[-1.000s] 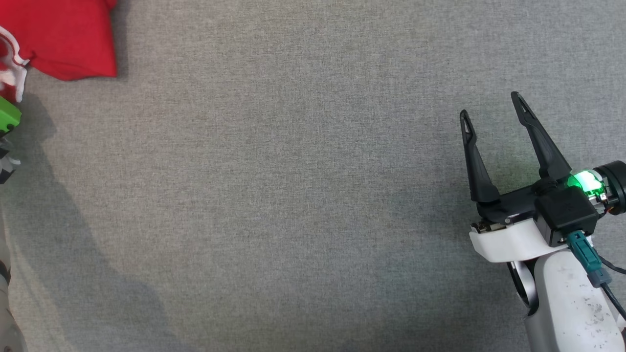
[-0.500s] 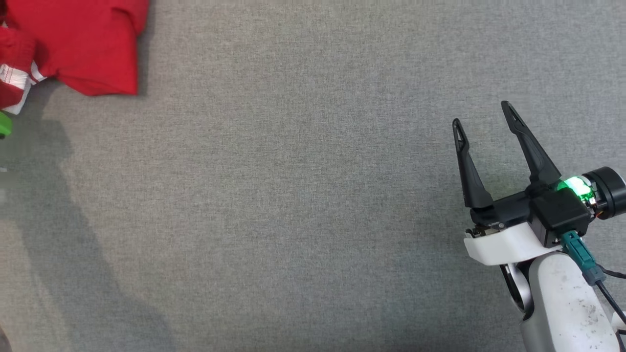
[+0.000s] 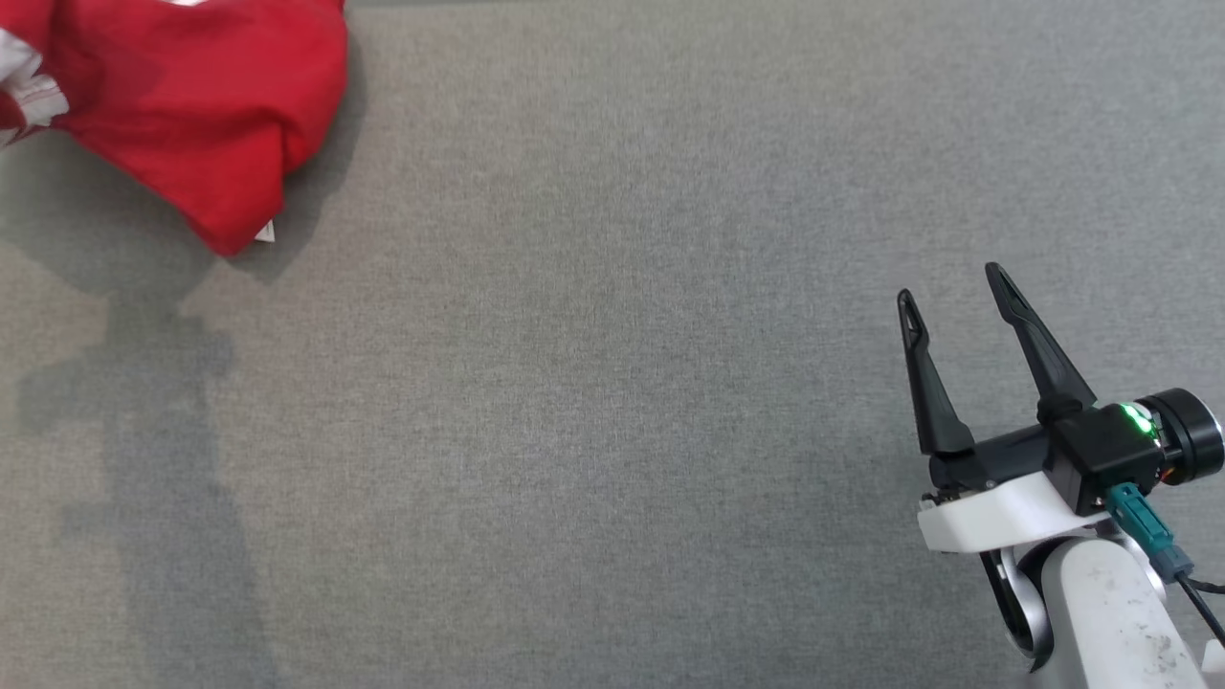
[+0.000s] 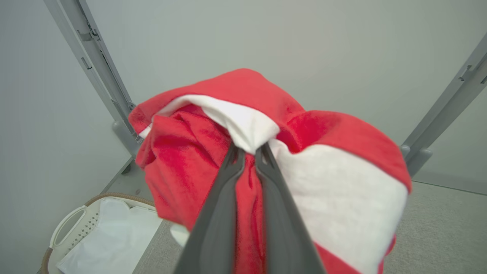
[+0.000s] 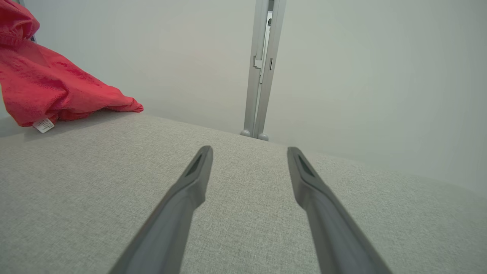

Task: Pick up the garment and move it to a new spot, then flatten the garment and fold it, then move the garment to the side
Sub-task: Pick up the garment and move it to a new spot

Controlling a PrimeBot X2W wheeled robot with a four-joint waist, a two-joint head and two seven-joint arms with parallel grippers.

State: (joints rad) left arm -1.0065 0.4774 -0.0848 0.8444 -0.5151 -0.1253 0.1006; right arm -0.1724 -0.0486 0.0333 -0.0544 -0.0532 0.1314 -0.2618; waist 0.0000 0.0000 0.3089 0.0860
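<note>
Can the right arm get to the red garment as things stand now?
Probably, though it is a long stretch. Nothing lies on the table between the open right pincer and the garment, which the left pincer holds at the far left.

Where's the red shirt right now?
The red garment is at the head view's top left corner, pinched in the left gripper at the grey surface's far-left edge, far from the open right gripper.

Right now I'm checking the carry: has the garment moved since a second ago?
Yes. The garment, held by the left pincer, has come rightward toward the right pincer, which kept its sideways place.
</note>
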